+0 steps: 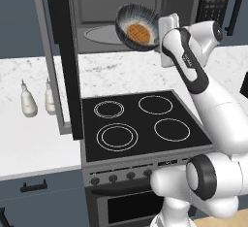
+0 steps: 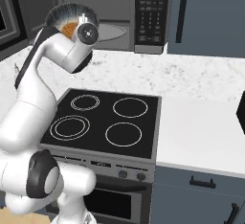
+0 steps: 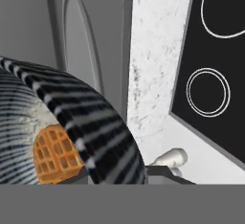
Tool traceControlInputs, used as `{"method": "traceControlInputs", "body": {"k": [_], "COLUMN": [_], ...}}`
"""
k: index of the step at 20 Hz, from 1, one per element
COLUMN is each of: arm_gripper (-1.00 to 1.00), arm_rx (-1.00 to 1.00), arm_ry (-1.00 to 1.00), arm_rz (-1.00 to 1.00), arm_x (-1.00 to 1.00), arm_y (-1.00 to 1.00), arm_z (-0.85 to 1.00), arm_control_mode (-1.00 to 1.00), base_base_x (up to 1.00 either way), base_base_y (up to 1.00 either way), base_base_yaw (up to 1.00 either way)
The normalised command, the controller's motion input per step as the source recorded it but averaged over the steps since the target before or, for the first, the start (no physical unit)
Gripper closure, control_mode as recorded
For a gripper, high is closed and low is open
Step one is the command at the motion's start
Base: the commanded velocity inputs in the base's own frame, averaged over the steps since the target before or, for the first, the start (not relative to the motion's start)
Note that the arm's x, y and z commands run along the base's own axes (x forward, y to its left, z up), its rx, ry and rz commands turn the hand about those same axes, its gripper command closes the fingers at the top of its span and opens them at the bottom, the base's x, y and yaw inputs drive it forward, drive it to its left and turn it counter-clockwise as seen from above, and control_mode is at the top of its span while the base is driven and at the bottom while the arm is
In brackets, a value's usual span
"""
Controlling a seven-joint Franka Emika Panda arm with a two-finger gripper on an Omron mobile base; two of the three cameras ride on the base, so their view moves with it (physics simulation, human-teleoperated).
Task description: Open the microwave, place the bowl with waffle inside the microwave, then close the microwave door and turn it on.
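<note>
We have the bowl [image 1: 137, 26] lifted in front of the open microwave [image 1: 121, 15], its rim pinched at about 3 o'clock in the left base view, where the gripper [image 1: 162, 33] meets it. The jaws stand narrow, closed on the bowl's rim. The bowl is tipped strongly, its mouth facing toward us, and the waffle [image 1: 137, 32] lies against the pale inside, low in the hollow. The microwave door [image 1: 63, 56] hangs swung out at 9 o'clock of the bowl, over the edge of the stove [image 1: 140, 124], and the round turntable [image 1: 99, 33] shows grey just behind the bowl.

In the hand view the ribbed wall of the bowl [image 3: 81, 127] curves across the lower left with the waffle [image 3: 55, 153] tucked at 7 o'clock.

We judge the bowl stiff, glassy and probably slick, so a rim pinch could pivot; it looks heavy enough to sag away from the jaws. The waffle is light and loose, and at this tilt it may slide out. We would level the bowl before setting it on the turntable, keeping hold at the rim.
</note>
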Motion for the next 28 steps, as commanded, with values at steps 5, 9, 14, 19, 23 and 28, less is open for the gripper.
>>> {"method": "traceControlInputs", "body": {"k": [5, 9, 14, 19, 23, 28], "arm_gripper": [1.00, 1.00, 1.00, 1.00, -1.00, -1.00], "arm_rx": [0.00, 0.00, -0.01, -0.03, 0.00, 0.01], "arm_ry": [0.11, 0.06, 0.04, 0.02, -0.01, -0.13], "arm_rz": [0.00, 0.00, 0.00, 0.00, 0.00, 0.00], "arm_x": [0.64, 0.59, 0.41, 0.05, 0.00, -0.03], "arm_y": [0.15, 0.21, 0.19, 0.12, 0.04, 0.00], "arm_z": [0.06, 0.00, 0.00, 0.00, 0.00, 0.00], "arm_control_mode": [-1.00, -1.00, -1.00, -1.00, -1.00, -1.00], "base_base_x": [0.00, 0.00, 0.00, 0.00, 0.00, 0.00], "base_base_y": [0.00, 0.00, 0.00, 0.00, 0.00, 0.00], "base_base_yaw": [0.00, 0.00, 0.00, 0.00, 0.00, 0.00]}}
